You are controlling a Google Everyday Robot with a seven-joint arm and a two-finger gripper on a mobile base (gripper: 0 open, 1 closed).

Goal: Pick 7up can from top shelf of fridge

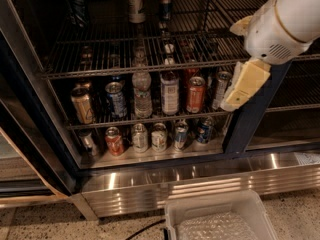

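Observation:
The 7up can (pixel 135 3), pale silver with green marks, stands upright at the back of the top shelf (pixel 150 51), a grey wire rack across the fridge (pixel 250 129). A dark blue can (pixel 76 6) stands to its left and a slim blue can (pixel 165 1) to its right. My gripper (pixel 231 66) hangs at the right, in front of the dark blue door frame, below and well to the right of the 7up can. Its cream fingers (pixel 246 84) are apart and hold nothing.
The lower racks are crowded with cans and bottles (pixel 170 91). Another row of cans (pixel 159 136) stands on the fridge floor. A shiny steel base (pixel 200 184) runs below. A clear plastic bin (pixel 220 219) sits on the floor in front. The open door's edge (pixel 30 134) slants at the left.

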